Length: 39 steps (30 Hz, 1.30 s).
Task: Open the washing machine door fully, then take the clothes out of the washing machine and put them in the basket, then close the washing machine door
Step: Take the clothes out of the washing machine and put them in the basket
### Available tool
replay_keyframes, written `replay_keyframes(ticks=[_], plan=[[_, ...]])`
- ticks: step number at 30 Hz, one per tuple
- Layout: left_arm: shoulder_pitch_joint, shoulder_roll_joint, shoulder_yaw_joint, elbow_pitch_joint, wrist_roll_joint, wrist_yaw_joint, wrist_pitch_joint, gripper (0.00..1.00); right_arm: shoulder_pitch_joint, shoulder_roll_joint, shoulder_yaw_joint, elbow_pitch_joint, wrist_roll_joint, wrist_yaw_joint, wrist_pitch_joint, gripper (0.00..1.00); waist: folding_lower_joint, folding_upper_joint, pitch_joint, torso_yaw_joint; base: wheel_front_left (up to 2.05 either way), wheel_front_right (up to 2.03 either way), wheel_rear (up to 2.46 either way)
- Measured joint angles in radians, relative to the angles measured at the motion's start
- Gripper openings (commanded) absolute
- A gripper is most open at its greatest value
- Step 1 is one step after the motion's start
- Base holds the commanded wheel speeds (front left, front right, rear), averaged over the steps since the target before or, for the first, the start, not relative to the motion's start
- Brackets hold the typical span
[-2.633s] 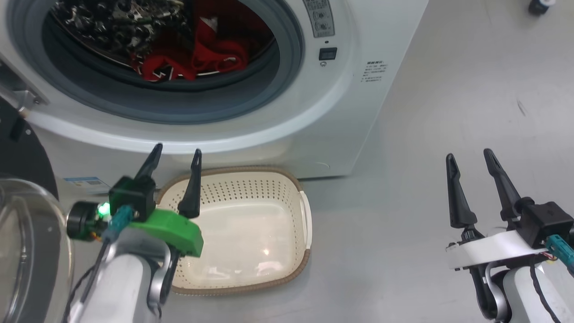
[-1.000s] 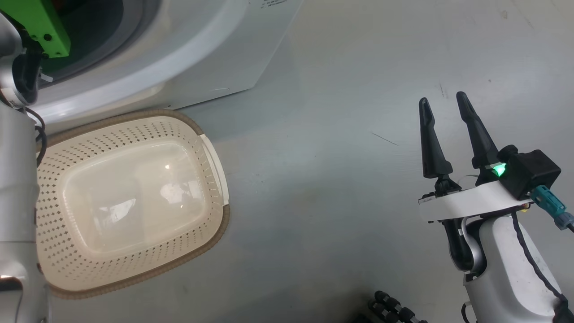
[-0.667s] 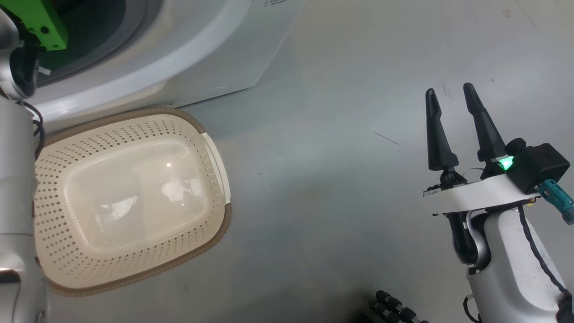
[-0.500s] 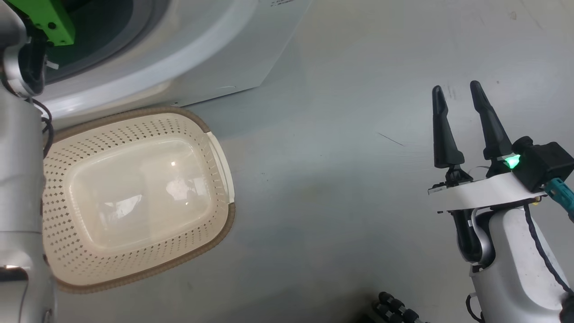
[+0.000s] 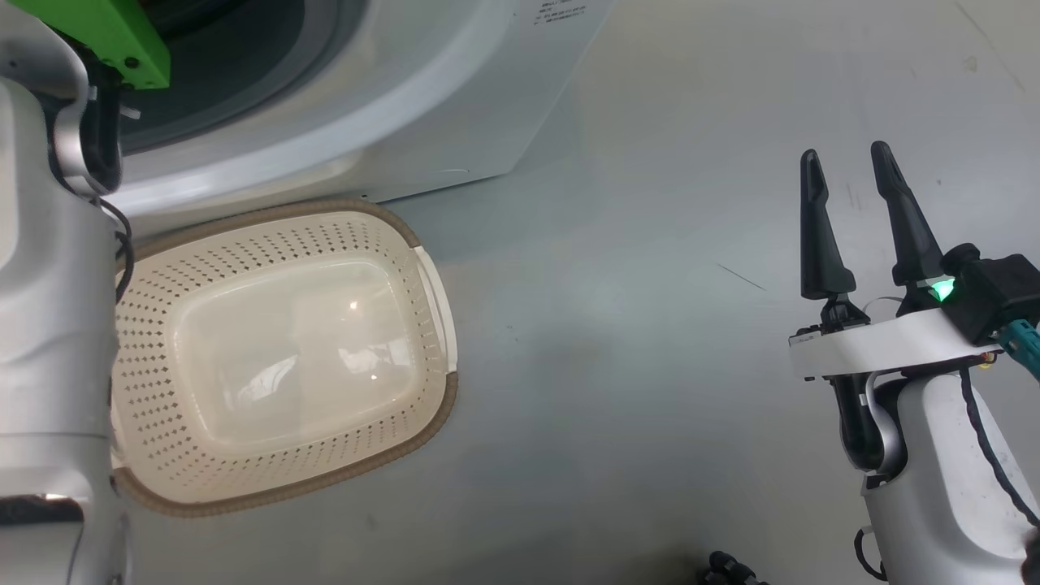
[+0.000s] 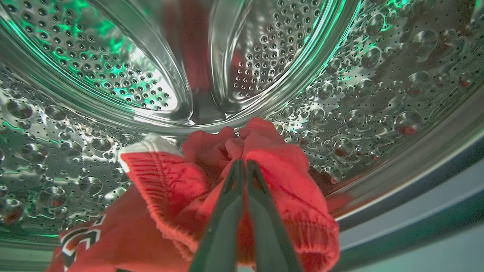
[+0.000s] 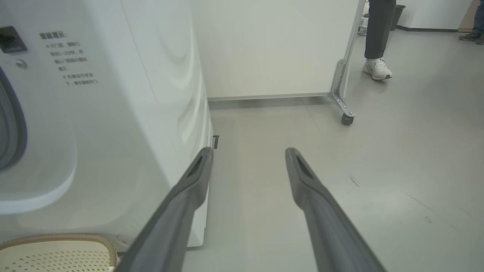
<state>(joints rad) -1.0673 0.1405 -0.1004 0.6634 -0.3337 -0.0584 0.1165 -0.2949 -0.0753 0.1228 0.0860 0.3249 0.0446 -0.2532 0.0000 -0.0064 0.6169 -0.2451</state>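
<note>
The left arm (image 5: 49,284) rises along the left edge of the head view, and its green wrist mount (image 5: 114,41) sits at the grey-gasketed mouth of the washing machine (image 5: 422,97). Inside, the left gripper (image 6: 242,161) is clenched, its two dark fingers pressed together on a bunched fold of the clothes (image 6: 170,185). The red fabric humps up on both sides of the fingers, with a ribbed band edged in white to the gripper's left and another ribbed hem to its right. Lower and further left of the fingers, a flatter red piece carries dark, white-edged markings. The garments lie on the bottom of the perforated steel drum (image 6: 359,94), whose back wall and a raised paddle stand beyond the fingertips, tinged green. Below the machine's front and just to the right of the left arm, the basket (image 5: 150,382) sits on the grey floor (image 5: 617,341), its brown rim close against the foot of the machine. Well to the right across the floor, the right gripper (image 5: 845,151) hangs released, fingers spread apart, a green light glowing on its wrist. In its own camera the machine's white side lies left of its fingers and a corner of the basket shows below the left finger. Beyond the right finger stand a white wheeled panel (image 7: 272,45) and a person's foot (image 7: 376,68) in a white shoe.
</note>
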Motion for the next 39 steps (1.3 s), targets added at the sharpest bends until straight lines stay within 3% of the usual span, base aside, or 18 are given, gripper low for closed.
replay_keyframes(ticks=[19,39], plan=[[0.304,-0.048,-0.035,-0.075,0.024,-0.017,-0.351,0.00,0.071,-0.015,-0.036,0.044,-0.026,0.007,0.000,1.00,0.0000,0.0000,-0.156,0.080,0.00,0.00,0.00],[0.628,-0.085,-0.099,-0.322,0.080,0.026,-0.369,0.00,0.172,-0.030,-0.040,0.046,-0.046,0.007,0.000,1.00,0.0000,0.0000,-0.310,0.177,0.00,0.00,0.00]])
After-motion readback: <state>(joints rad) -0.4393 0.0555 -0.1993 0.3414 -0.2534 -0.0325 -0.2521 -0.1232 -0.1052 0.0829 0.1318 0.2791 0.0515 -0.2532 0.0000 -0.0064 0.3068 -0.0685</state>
